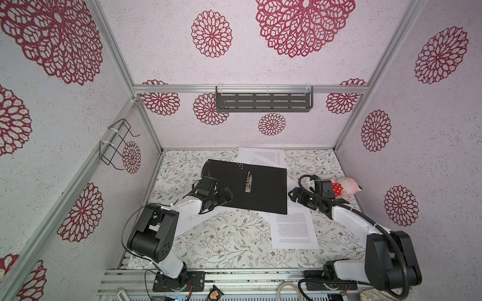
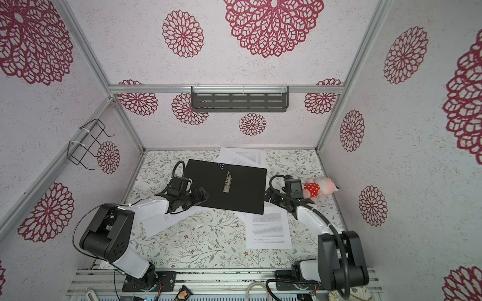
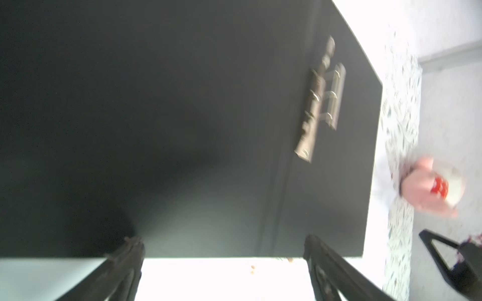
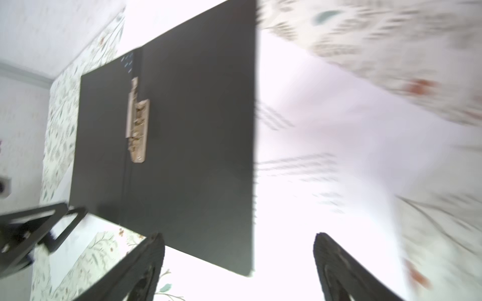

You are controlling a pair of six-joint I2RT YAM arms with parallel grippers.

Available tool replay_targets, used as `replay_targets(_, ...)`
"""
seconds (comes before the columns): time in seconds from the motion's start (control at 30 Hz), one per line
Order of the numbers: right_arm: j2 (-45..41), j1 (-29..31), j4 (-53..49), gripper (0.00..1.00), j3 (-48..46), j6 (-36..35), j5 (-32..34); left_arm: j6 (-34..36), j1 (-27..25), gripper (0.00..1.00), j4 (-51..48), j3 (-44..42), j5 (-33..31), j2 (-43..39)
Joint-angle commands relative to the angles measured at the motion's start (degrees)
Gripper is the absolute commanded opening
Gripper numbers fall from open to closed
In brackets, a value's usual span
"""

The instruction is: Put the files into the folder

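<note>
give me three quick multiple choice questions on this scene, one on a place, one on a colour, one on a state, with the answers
1. Where is the plush toy?
A. on the table, right of the folder
B. on top of the folder
C. in the wall shelf

2. Which colour is the folder's upturned face?
A. blue
B. white
C. black

3. How is the right gripper?
A. shut on a paper sheet
B. open, holding nothing
C. shut on the folder's spine

Answers:
1 A: in both top views it lies on the tabletop past the folder's right edge.
2 C: the open folder shows black all around its metal clip.
3 B: its fingers stand wide apart in the right wrist view.
</note>
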Motion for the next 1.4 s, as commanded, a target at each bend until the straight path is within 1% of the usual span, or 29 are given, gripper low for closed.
replay_targets(0.0, -7.0, -4.5, -6.0, 0.97, -4.7, 3.2, 2.8, 4.2, -7.3, 0.99, -9.5, 6.5, 0.6, -0.6)
replay_targets(0.1, -11.4, -8.2, -9.6, 0.99, -8.2, 4.7, 1.6, 5.2, -14.2, 0.99, -10.7, 12.2, 5.5, 4.1)
replay_targets(0.2, -15.1, -11.6, -13.7, 0.99, -10.3, 5.9, 1.2, 6.4, -19.4, 0.99, -10.7, 17.2, 10.0, 9.5)
replay_targets(0.27, -17.3, -13.1, -14.7, 0.99, -11.9, 6.1, -0.3, 6.7, -21.6, 0.99, -10.8, 20.3, 12.0, 13.0)
replay_targets(0.37, -18.5, -13.9, -17.0, 0.99, -13.3, 6.9, -0.9, 7.1, -24.0, 0.99, -10.9, 24.3, 14.6, 17.6)
replay_targets(0.47, -18.8, -14.2, -19.6, 0.99, -14.1, 7.8, 0.3, 7.2, -25.7, 0.99, -10.5, 27.4, 17.2, 22.6)
replay_targets(0.6, -18.1, -14.2, -20.9, 0.99, -14.8, 8.9, -0.5, 7.7, -26.7, 0.99, -11.1, 31.3, 18.8, 27.1)
replay_targets(0.7, -17.4, -14.2, -20.3, 0.99, -15.3, 9.1, -1.5, 8.1, -26.8, 0.98, -11.3, 32.8, 19.2, 29.0)
replay_targets(0.9, -15.1, -14.2, -16.2, 0.99, -16.9, 9.6, -4.2, 9.0, -26.8, 0.99, -14.4, 33.7, 16.5, 30.7)
replay_targets(1.03, -11.7, -14.2, -11.7, 0.99, -17.8, 9.4, -7.7, 9.3, -26.8, 0.99, -15.4, 33.3, 15.2, 31.2)
replay_targets(1.17, -9.5, -14.2, -8.1, 0.99, -17.7, 7.8, -10.2, 10.0, -26.7, 0.99, -16.6, 33.2, 13.0, 31.2)
replay_targets(1.37, -8.4, -14.1, -4.2, 0.99, -16.9, 4.6, -14.8, 10.4, -26.8, 0.99, -16.9, 32.9, 11.9, 31.6)
